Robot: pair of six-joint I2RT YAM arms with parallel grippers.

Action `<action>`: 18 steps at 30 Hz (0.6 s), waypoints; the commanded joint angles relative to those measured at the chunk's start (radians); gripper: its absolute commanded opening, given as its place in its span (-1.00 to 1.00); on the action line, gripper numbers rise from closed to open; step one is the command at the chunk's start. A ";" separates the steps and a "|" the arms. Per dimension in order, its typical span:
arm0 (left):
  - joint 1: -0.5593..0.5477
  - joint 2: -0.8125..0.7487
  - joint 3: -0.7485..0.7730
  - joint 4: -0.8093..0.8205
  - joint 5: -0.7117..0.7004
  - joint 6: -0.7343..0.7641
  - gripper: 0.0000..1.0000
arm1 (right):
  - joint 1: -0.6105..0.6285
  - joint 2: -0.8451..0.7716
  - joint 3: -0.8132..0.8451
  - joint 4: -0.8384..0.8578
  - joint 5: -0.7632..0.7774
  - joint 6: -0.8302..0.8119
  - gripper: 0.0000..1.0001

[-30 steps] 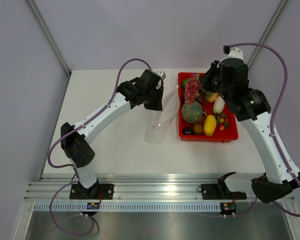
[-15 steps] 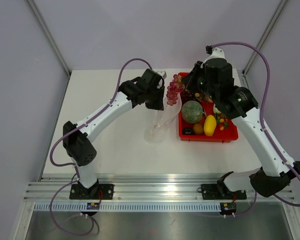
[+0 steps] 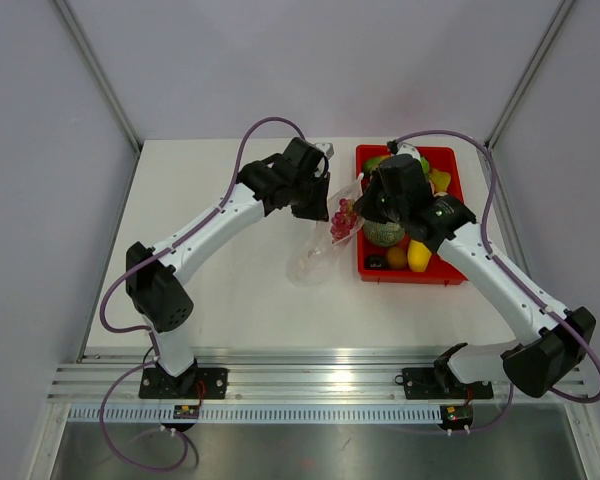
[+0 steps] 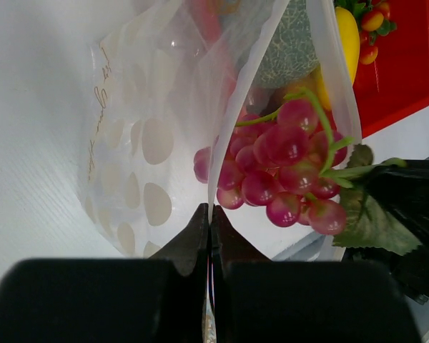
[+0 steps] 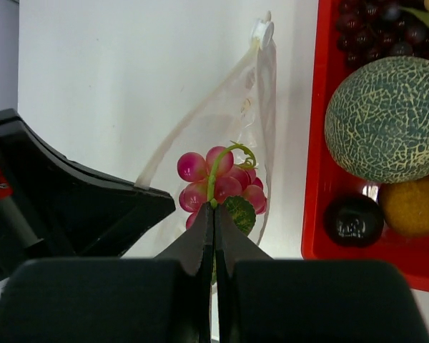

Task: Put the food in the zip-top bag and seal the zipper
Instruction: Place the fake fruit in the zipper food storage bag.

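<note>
Our right gripper (image 5: 213, 209) is pinched tight on the green stem of the glossy pink-purple plastic grape bunch (image 5: 222, 180). The bunch hangs at the open mouth of the clear crinkly zip-top bag (image 4: 139, 136). Our left gripper (image 4: 209, 213) clamps the bag's rim, just beside the red rectangular tray (image 3: 458, 272).

You have a white matte tabletop (image 3: 230, 300) boxed by pale lavender walls (image 3: 40, 200), with a ribbed aluminium rail (image 3: 310, 385) along its near edge.
</note>
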 commanded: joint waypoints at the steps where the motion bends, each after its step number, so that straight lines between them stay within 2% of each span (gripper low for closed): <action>1: -0.001 -0.001 0.036 0.034 0.039 0.005 -1.00 | 0.010 -0.064 -0.019 0.058 -0.009 0.043 -1.00; 11: 0.000 -0.005 0.063 0.037 0.065 -0.004 -1.00 | 0.025 0.000 -0.024 0.055 -0.051 0.036 -0.98; 12: 0.000 -0.010 0.063 0.037 0.069 -0.004 -1.00 | 0.025 0.015 -0.013 0.041 -0.057 0.032 -0.84; 15: 0.000 -0.020 0.062 0.033 0.072 -0.001 -1.00 | 0.034 0.077 0.048 -0.029 -0.057 0.006 -0.09; 18: 0.000 -0.030 0.051 0.028 0.059 0.008 -1.00 | 0.034 0.054 0.065 -0.039 0.006 -0.014 0.11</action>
